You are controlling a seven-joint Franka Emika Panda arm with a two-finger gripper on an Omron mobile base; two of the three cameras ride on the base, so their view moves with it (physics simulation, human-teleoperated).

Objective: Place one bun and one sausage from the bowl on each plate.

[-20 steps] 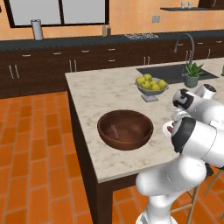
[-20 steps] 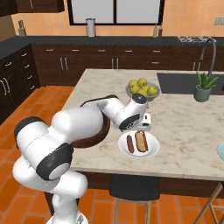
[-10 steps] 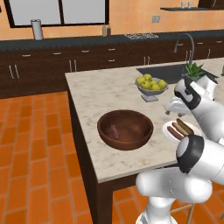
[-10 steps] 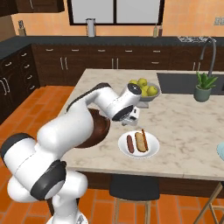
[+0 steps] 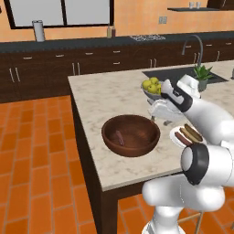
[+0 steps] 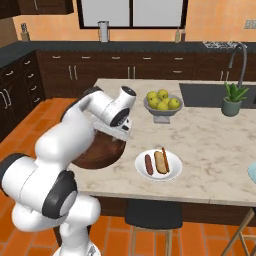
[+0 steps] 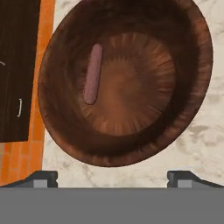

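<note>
The dark wooden bowl (image 5: 137, 131) (image 6: 102, 155) (image 7: 175, 113) sits near the island's front edge with one pinkish sausage (image 7: 93, 73) (image 5: 119, 137) lying in it. No bun is visible in it. My gripper (image 5: 155, 116) (image 6: 115, 131) (image 7: 112, 179) hovers above the bowl's right rim, looking down into it, open and empty. Right of the bowl, the white plate (image 6: 172, 172) (image 5: 174, 136) carries a bun (image 6: 161, 161) and a sausage (image 6: 148, 164). The rim of the pale blue plate (image 6: 252, 175) shows at the right edge.
A grey footed bowl of yellow-green fruit (image 5: 153, 87) (image 6: 161, 102) stands just behind my hand. Farther back are the sink with a faucet (image 6: 237, 55) and a potted plant (image 6: 233, 99). The island's front edge drops off close to the wooden bowl.
My arm swung left from over the white plate to above the wooden bowl, with the gripper open and empty throughout. The bun and sausage stay on the white plate.
</note>
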